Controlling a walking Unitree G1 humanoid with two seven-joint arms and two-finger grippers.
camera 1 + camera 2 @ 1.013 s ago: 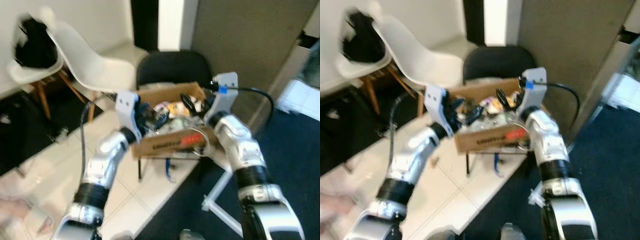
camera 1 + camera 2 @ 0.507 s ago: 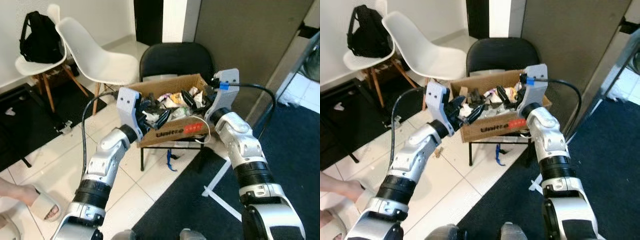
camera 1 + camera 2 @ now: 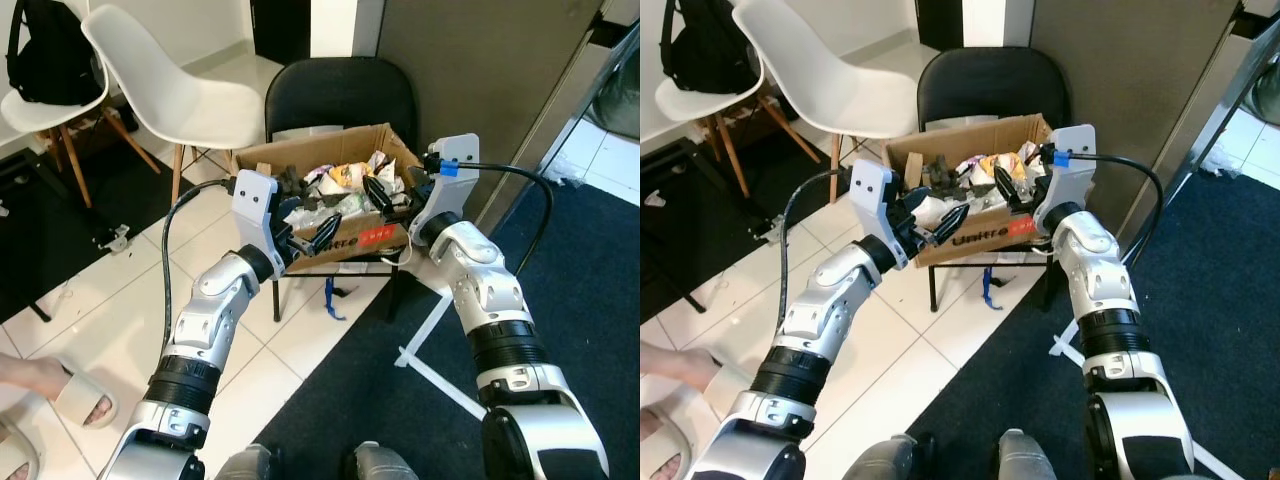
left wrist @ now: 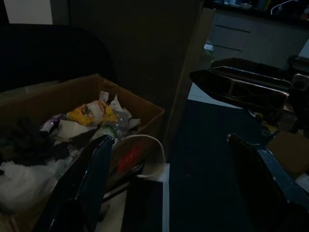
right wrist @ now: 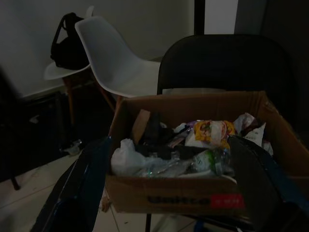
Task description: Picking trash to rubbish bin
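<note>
On the black chair (image 3: 340,95) in front of me sits the cardboard box (image 3: 330,210), already heaped with trash (image 3: 975,175). I hold both arms up at its front edge: the left gripper (image 3: 310,237) spread apart and empty, the right gripper (image 3: 388,195) likewise spread with nothing in it. I judge the drop done; next I need to back away and look for more litter.

Matt cardboard box (image 3: 345,238); glossy white plastic chair (image 3: 170,95).
</note>
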